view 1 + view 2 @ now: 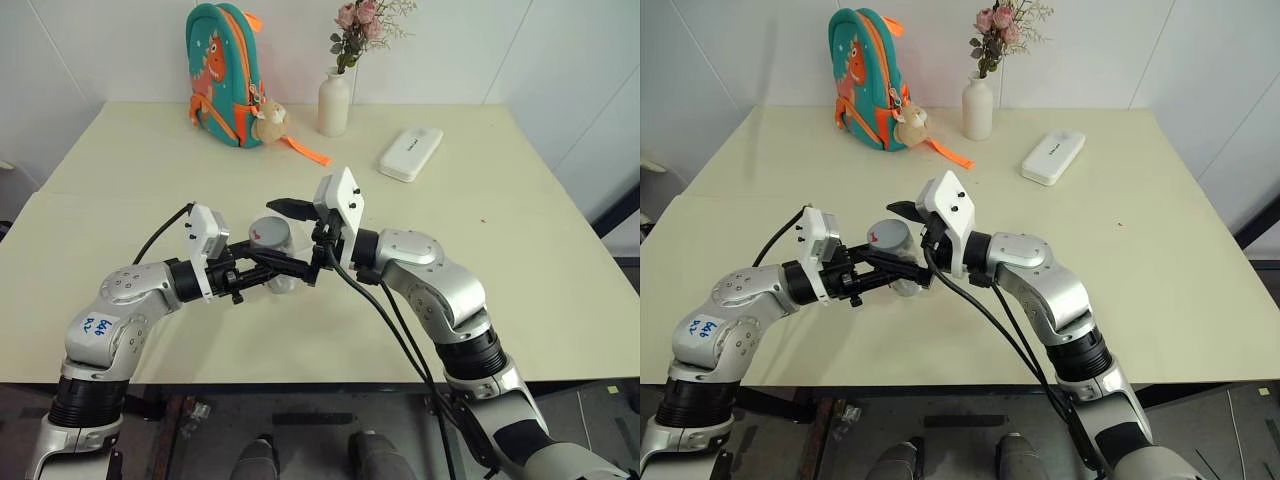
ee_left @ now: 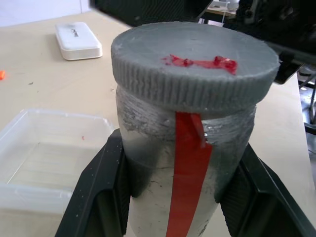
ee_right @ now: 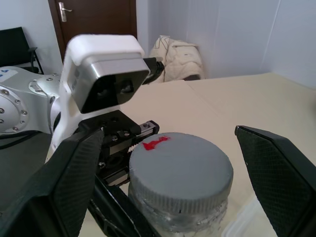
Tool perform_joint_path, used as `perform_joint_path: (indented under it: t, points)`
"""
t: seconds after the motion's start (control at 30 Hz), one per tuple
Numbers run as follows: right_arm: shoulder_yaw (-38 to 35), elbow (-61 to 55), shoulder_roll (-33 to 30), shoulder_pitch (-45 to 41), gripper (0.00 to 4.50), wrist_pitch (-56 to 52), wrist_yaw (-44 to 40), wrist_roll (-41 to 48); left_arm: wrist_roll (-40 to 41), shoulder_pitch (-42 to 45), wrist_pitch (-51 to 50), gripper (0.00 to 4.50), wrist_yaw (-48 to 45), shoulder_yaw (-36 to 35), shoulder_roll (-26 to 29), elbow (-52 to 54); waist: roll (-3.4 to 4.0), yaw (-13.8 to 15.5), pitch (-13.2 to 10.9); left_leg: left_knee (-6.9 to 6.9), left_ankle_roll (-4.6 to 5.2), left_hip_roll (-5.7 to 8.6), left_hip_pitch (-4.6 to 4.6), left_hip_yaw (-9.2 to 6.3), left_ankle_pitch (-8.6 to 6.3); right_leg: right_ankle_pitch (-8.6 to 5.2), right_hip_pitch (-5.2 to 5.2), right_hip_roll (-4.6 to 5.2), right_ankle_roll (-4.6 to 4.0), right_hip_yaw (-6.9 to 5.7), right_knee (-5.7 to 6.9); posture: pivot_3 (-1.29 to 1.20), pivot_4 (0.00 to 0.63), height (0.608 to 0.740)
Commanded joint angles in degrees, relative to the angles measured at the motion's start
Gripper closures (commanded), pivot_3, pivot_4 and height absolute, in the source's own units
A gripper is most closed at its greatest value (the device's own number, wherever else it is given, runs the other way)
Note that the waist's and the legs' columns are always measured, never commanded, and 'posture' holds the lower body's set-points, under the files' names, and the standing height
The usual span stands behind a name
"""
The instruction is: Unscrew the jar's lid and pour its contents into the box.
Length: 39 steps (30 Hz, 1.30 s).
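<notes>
The left gripper [image 2: 173,197] is clenching the jar [image 2: 182,163] by its body above the table [image 1: 520,240] beside the box [image 2: 44,148], while the right gripper [image 3: 163,163] is straddling the ribbed lid [image 3: 180,173] with jaws spread; the light, smooth-looking jar probably needs a rim grip.

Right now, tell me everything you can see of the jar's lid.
The lid is a round, flat grey cap with ribbed sides, looking like matte plastic. A red mark crosses its top, in line with a red strip down the jar. It sits on the jar's neck, level, with the jar upright. The left gripper clamps the jar below it. The right gripper is open, a finger on either side of the lid, not touching it.
</notes>
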State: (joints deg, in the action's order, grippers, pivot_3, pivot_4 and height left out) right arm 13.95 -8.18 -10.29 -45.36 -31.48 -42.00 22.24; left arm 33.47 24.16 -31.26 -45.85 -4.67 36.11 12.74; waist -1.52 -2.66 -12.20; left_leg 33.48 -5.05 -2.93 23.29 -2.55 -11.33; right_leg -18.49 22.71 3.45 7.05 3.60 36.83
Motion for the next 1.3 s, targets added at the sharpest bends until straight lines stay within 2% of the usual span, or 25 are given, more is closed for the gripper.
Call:
perform_joint_path:
  t: [0.03,0.27,0.37,0.5,0.7,0.8,0.9,1.07,1.17,1.3]
  points:
    - [0.21,0.13,0.75,-1.68,0.0,0.68,0.37,-0.73,-0.02,0.87,0.7,2.58,-0.5,-0.25,-0.3,1.05,0.0,-0.12,0.0,-0.02,0.0,0.0,0.0,0.0,0.0,0.0,0.01,0.0,0.0,0.0,0.0,0.0,0.15,0.74]
    - [-0.71,0.71,1.22,-2.06,0.0,1.01,0.39,-0.55,-0.27,0.31,1.12,2.58,-0.68,-0.41,-0.2,1.02,0.0,-0.43,0.0,-0.04,0.0,0.0,0.0,0.0,0.0,-0.01,0.02,0.0,0.01,0.0,0.0,0.0,0.15,0.74]
    - [-1.11,0.42,1.32,-1.96,0.64,1.2,0.32,-0.16,-0.32,0.21,1.14,2.58,-0.73,-0.44,-0.18,0.97,0.0,-0.42,0.0,-0.04,0.0,0.0,0.0,0.0,0.0,-0.01,0.02,0.0,0.01,0.0,0.0,0.0,0.15,0.74]
    - [-1.53,-0.74,1.52,-1.5,1.94,0.12,-0.08,1.23,-0.62,0.0,1.41,2.58,-0.71,-0.38,-0.16,0.83,0.0,-0.44,0.0,-0.07,0.0,0.0,0.0,0.0,0.0,-0.01,0.03,0.0,0.01,0.0,-0.01,0.0,0.15,0.74]
    - [-1.48,-0.42,0.85,-1.34,1.94,-1.0,-2.48,2.69,-0.72,0.71,1.8,2.58,-1.49,-0.06,-0.12,0.4,0.0,-0.44,0.0,-0.09,0.0,0.0,0.0,0.0,0.0,-0.02,0.03,0.0,0.0,0.0,-0.04,0.0,0.15,0.74]
    - [-1.57,1.21,-1.95,-2.89,1.94,-0.78,-11.0,5.5,-0.91,2.11,2.72,2.58,-4.19,0.78,0.4,-0.58,0.0,-0.37,0.0,-0.09,0.0,0.0,0.01,0.0,0.0,-0.02,0.03,0.0,0.0,0.0,-0.07,0.0,0.15,0.74]
    - [0.15,6.28,-6.19,-6.15,1.94,5.2,-22.77,4.29,1.77,4.18,3.68,2.58,-10.41,1.36,0.16,-0.94,-0.01,-0.37,-0.02,-0.08,0.0,0.01,0.03,0.01,0.0,-0.02,0.02,0.0,0.0,0.0,-0.09,0.0,0.15,0.74]
    - [-0.26,14.45,-7.55,-12.4,1.94,6.46,-35.04,6.56,3.52,6.93,1.55,2.58,-17.76,2.75,1.78,-2.16,0.01,-0.79,-0.03,-0.11,0.0,-0.02,0.0,0.01,0.0,-0.02,0.02,-0.05,0.01,-0.01,-0.07,0.0,0.15,0.74]
    - [-0.32,16.5,-7.71,-14.11,1.94,6.09,-38.96,7.05,3.97,7.92,0.37,2.58,-19.41,2.26,2.24,-2.39,0.01,-0.63,-0.03,-0.17,0.01,-0.03,0.01,0.0,0.0,-0.07,0.04,-0.06,0.03,-0.01,-0.07,0.0,0.15,0.74]
    - [-0.79,16.49,-7.41,-14.14,1.94,5.87,-39.51,7.04,2.94,7.47,0.9,2.58,-18.45,0.91,1.87,-2.36,0.01,-0.56,-0.03,-0.16,0.04,-0.03,0.05,0.0,-0.04,-0.08,0.04,-0.05,0.06,-0.01,-0.16,0.0,0.15,0.74]
